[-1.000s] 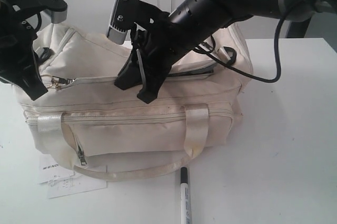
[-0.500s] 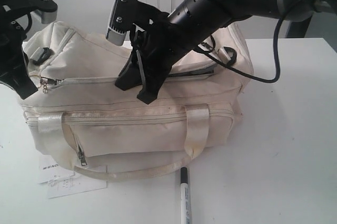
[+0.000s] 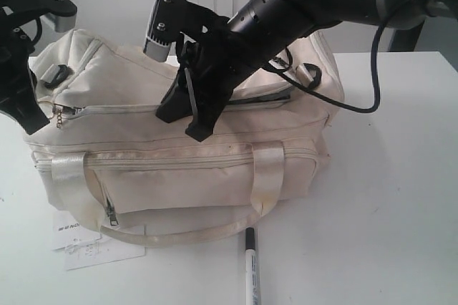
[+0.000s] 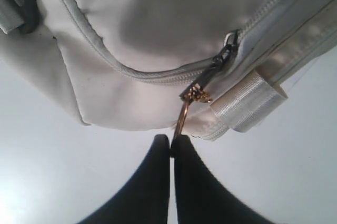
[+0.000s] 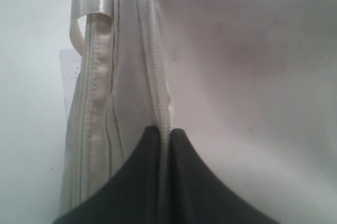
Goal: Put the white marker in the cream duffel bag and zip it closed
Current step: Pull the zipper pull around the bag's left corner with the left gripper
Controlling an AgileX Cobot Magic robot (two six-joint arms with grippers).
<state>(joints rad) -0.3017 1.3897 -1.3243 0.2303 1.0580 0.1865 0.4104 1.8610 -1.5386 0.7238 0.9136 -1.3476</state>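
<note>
Outside: finds white marker (image 3: 250, 268) on the table (image 3: 386, 197), in front of cream duffel bag (image 3: 179, 176), cap toward it, nearer the right gripper (image 3: 184, 123). Left wrist: shows left gripper (image 4: 172, 145) clamped on zipper pull (image 4: 184, 118). Right wrist: clamped on zipper seam (image 5: 158, 87).

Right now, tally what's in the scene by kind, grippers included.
Bag: 1
Marker: 1
Paper slips: 2, overlapping, as far as I can tell
Grippers: 2. The left gripper is shut on the zip pull, and the right gripper pinches the bag at a zip seam.
Total: 6
</note>
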